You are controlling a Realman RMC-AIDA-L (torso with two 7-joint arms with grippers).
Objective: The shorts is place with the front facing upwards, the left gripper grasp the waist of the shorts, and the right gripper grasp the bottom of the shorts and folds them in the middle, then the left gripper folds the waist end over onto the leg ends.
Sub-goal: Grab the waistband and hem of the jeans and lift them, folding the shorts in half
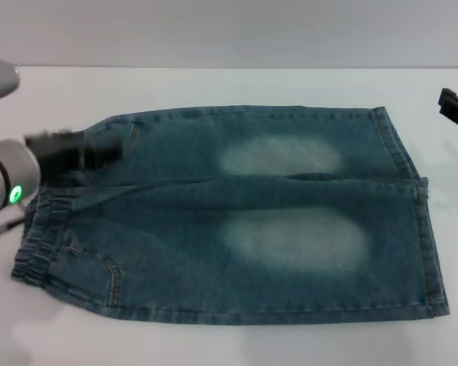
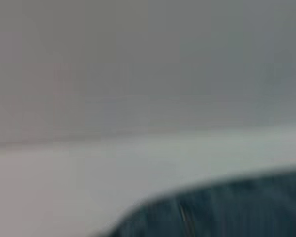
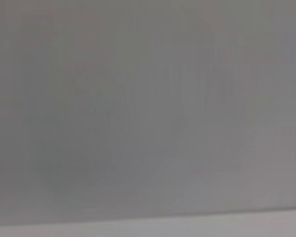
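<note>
The shorts (image 1: 237, 217) lie flat and spread on the white table (image 1: 229, 343), front side up, with the two legs running left to right. The gathered elastic waist (image 1: 40, 236) is at the left end, with a patch pocket (image 1: 99, 274) just beside it on the near leg. The two straight leg hems (image 1: 424, 229) are at the right end. Each thigh carries a pale faded patch (image 1: 290, 240), one on the far leg and one on the near leg.

The left gripper (image 1: 99, 155) reaches in from the left edge, over the far part of the waist end. It shows as a blurred black shape ahead of a silver arm with a green light (image 1: 15, 194). Whether its fingers are spread, pressed together or pinching cloth cannot be told, nor whether it touches the denim. The left wrist view shows a curved edge of the shorts (image 2: 227, 207) against the white table.

The right gripper (image 1: 456, 109) appears only as a black tip at the far right edge, well apart from the hems and over bare table. Its finger state cannot be told. The right wrist view shows only plain grey and a pale strip.
</note>
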